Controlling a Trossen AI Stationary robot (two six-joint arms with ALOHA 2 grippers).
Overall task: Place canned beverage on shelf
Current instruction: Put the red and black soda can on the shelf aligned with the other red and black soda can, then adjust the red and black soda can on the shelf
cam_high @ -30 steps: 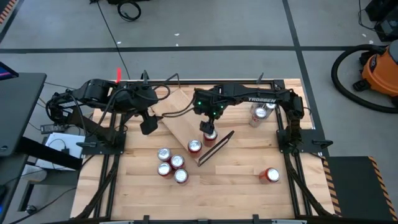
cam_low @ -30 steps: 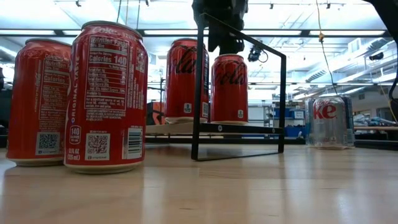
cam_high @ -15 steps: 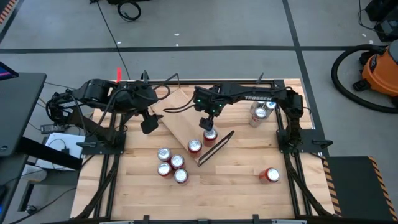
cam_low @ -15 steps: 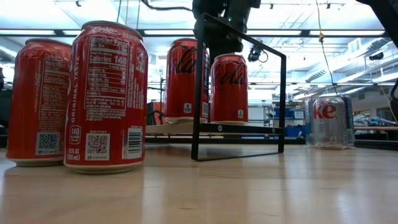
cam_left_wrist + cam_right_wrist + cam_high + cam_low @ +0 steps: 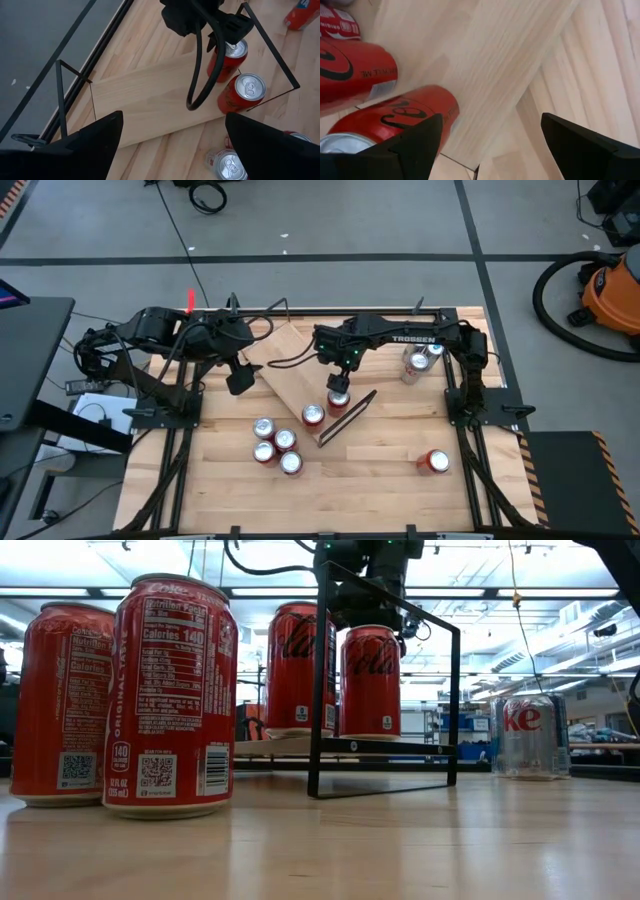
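Shelf [image 5: 295,375]: light-wood plank lying diagonally at table centre, black wire frame [image 5: 347,417] at its 4 o'clock end. Two red cans stand upright on that end, one [image 5: 338,399] directly below the right gripper [image 5: 338,383], fingers spread and clear of it, the other [image 5: 313,416] just beside at 7 o'clock. Left gripper [image 5: 237,381]: fingers apart, empty, at the plank's 9 o'clock edge.

Two dark fingers [image 5: 415,150] of the right gripper [image 5: 490,150] spread wide, empty gap between. Beyond them, a pale light-wood plank shelf [image 5: 485,65] on a slatted wooden table [image 5: 600,70]. Just past one finger, a red cola can [image 5: 395,120] with silver rim, standing on the plank; beside it, farther off, a second red can [image 5: 350,75]
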